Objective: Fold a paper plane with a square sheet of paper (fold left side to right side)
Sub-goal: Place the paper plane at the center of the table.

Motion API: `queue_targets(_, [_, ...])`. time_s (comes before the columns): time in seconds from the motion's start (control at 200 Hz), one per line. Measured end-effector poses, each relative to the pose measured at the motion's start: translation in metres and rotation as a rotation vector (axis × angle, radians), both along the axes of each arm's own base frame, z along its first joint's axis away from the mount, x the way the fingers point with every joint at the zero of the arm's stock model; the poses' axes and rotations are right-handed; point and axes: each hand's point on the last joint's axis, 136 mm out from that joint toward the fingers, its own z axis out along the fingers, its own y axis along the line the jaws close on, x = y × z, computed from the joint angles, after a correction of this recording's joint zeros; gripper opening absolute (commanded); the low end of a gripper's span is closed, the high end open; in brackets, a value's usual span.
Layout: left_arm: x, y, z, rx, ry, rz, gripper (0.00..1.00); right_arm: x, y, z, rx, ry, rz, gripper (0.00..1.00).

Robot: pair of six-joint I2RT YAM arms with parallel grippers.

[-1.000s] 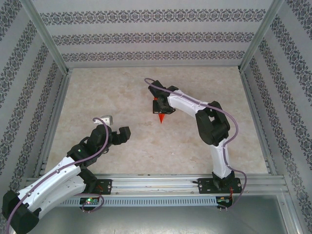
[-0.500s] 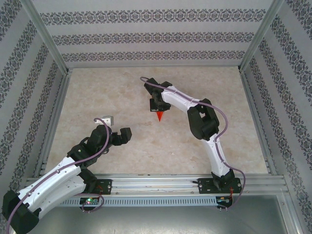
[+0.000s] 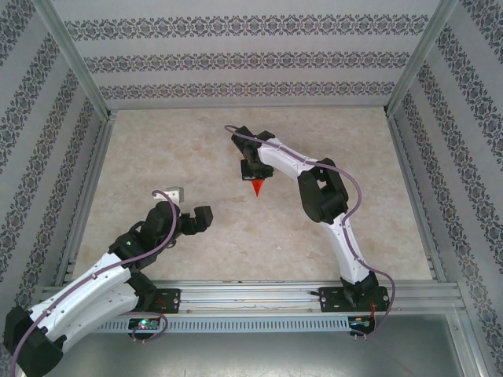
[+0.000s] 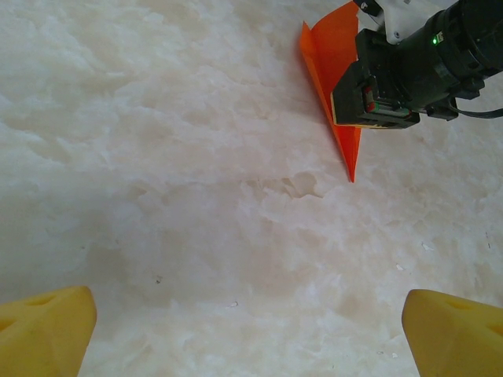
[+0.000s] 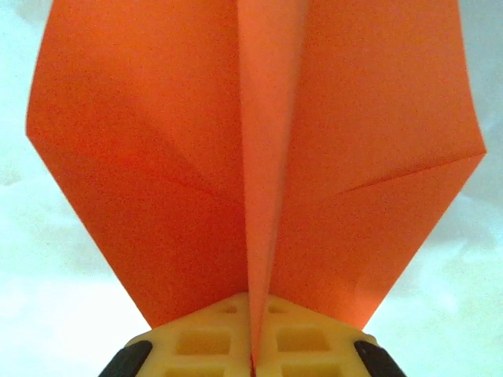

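The paper plane [image 3: 257,188] is a slim orange-red dart near the middle of the table, its tip pointing toward the near edge. My right gripper [image 3: 251,171] is shut on its centre crease. In the right wrist view both wings [image 5: 157,157] spread out above the yellow fingertips [image 5: 204,338], which pinch the fold. From the left wrist view the plane [image 4: 334,71] hangs under the black right gripper head [image 4: 409,71], with its tip by the table. My left gripper [image 3: 189,204] stands open at the near left, its yellow fingertips [image 4: 43,330] far apart with nothing between them.
The table [image 3: 196,149] is pale marbled stone inside patterned walls with metal posts. A rail [image 3: 251,294] runs along the near edge by the arm bases. Bare table lies between the two grippers.
The right arm has brought the plane slightly down, and its elbow has shifted left. The left arm has hardly moved.
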Motion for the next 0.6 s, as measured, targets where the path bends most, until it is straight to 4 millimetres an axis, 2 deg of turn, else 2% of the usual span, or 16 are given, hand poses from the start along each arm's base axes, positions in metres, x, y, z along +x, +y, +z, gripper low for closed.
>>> queue_targets(0.195, [0.0, 0.0001, 0.0, 0.0, 0.0, 0.0, 1.0, -0.0005, 0.0009, -0.0045, 0.0, 0.009, 0.003, 0.09])
queue_targets(0.33, [0.0003, 0.0005, 0.0, 0.003, -0.001, 0.0, 1.0, -0.0011, 0.002, -0.0048, 0.006, 0.013, 0.004, 0.14])
queue_targets(0.525, [0.0008, 0.0015, 0.0, 0.003, -0.001, 0.004, 1.0, -0.0011, 0.004, -0.0052, 0.017, 0.015, 0.004, 0.27])
queue_targets(0.6, [0.0008, 0.0015, 0.0, 0.003, -0.001, 0.004, 1.0, -0.0008, 0.0048, -0.0055, 0.022, 0.014, 0.001, 0.34])
